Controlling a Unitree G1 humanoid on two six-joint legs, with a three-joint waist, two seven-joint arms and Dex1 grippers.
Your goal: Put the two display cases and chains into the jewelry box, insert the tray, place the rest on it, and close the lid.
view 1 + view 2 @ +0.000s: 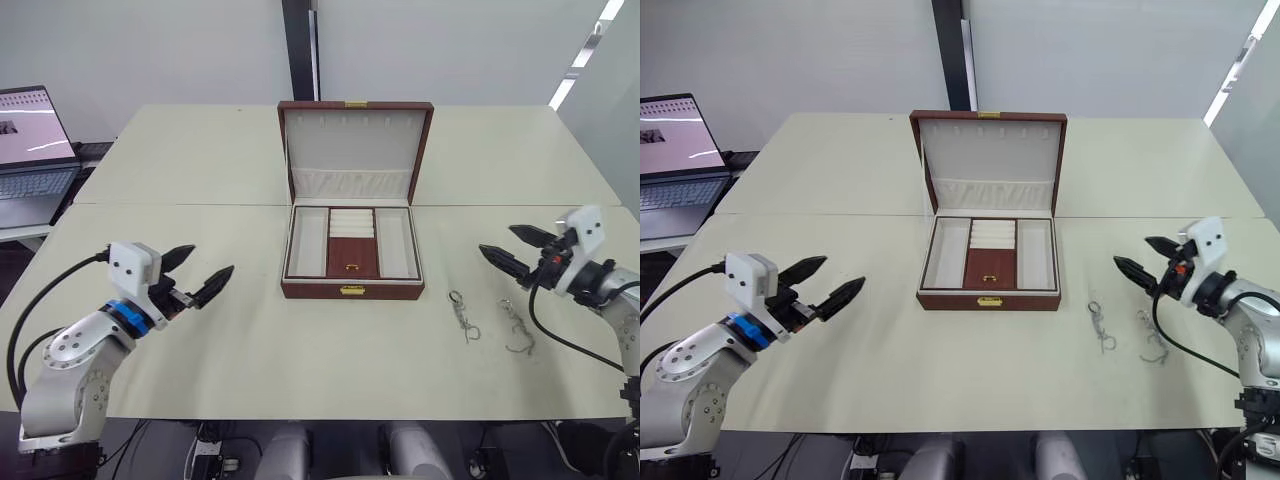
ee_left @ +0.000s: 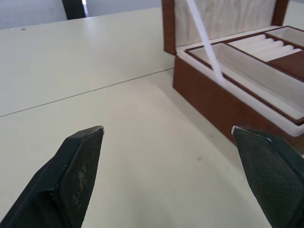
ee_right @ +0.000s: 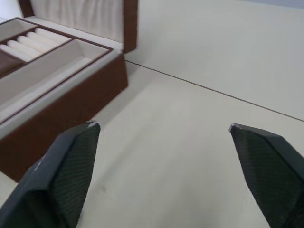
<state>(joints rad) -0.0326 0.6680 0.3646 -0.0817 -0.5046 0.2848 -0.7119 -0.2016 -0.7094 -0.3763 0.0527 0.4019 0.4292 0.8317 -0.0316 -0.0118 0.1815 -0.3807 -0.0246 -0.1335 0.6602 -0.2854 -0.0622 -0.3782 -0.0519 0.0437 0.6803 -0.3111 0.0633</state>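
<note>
The brown jewelry box (image 1: pixel 352 290) stands at the table's middle with its lid (image 1: pixel 355 150) upright. Inside are cream side compartments, ring rolls and a brown centre panel (image 1: pixel 352 255); I cannot tell whether this is the tray. Two silver chains (image 1: pixel 463 315) (image 1: pixel 515 326) lie on the table to the right of the box. The display cases are out of view. My left gripper (image 1: pixel 212 258) hovers open and empty left of the box. My right gripper (image 1: pixel 497 239) is open and empty just above and behind the chains. Both wrist views show the box (image 2: pixel 223 95) (image 3: pixel 57 104) ahead of the spread fingers.
An open laptop (image 1: pixel 30 150) sits on a separate desk at the far left. A seam (image 1: pixel 180 204) runs across the cream table behind the box's base. The table's front edge (image 1: pixel 320 416) is near my arms.
</note>
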